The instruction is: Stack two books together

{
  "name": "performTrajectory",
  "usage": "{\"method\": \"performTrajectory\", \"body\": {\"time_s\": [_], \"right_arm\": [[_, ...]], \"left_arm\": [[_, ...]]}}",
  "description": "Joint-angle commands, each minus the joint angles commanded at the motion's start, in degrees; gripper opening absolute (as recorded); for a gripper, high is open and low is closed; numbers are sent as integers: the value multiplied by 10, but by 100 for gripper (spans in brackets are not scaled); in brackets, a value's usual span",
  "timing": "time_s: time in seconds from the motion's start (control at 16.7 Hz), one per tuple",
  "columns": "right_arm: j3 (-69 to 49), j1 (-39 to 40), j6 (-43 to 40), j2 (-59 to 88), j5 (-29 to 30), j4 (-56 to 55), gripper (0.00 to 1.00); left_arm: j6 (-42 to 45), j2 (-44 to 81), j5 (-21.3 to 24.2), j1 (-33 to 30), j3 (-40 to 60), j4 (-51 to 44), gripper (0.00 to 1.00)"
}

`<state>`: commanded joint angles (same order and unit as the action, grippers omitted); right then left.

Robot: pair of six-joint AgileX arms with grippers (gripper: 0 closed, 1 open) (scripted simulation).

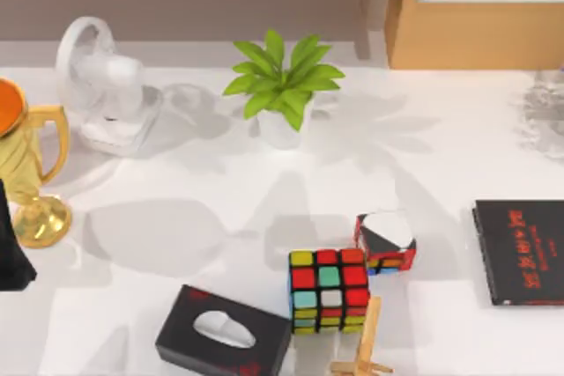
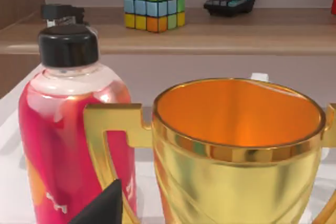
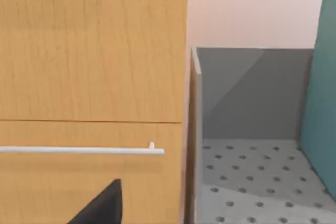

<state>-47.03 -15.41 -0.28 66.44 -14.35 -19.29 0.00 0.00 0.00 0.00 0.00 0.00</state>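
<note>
Nearest the overhead camera, along the table's front edge, lie a black tissue box (image 1: 224, 338) with a white oval opening, a colour cube (image 1: 329, 291) just beside it and a small wooden stand (image 1: 364, 350) touching the cube's lower right corner. Behind the cube sits a small red and white box (image 1: 386, 240). The black book (image 1: 520, 251) with red lettering lies flat near the right edge, cover up, well apart from the clutter, which I judge leaves it easy to reach from the right. A teal slab (image 3: 320, 82) stands upright at the edge of the right wrist view, beside a grey dotted tray (image 3: 247, 171) and a wooden drawer front (image 3: 89, 77); I take it for the teal book, though I cannot be sure. So the two books look apart and the stacking not yet begun. At the left edge a dark shape (image 1: 13, 253) is probably my left arm, beside a gold trophy (image 1: 31, 173); the left wrist view looks into that trophy's cup (image 2: 236, 145) with a pink bottle (image 2: 68, 129) beside it. I cannot tell whether either claw is open or closed. A white fan (image 1: 101, 85) and a potted plant (image 1: 282, 90) stand at the back of the white table (image 1: 220, 200), with a shelf and a wooden cabinet (image 1: 476, 11) behind.
</note>
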Motion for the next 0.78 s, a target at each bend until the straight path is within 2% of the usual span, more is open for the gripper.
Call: {"method": "performTrajectory", "body": {"time_s": [0.42, 0.78], "right_arm": [[-242, -78, -1, 376, -73, -98, 100], [-354, -117, -2, 499, -110, -147, 100]], "left_arm": [[0, 0, 0, 0, 0, 0, 100], [0, 0, 0, 0, 0, 0, 100]]}}
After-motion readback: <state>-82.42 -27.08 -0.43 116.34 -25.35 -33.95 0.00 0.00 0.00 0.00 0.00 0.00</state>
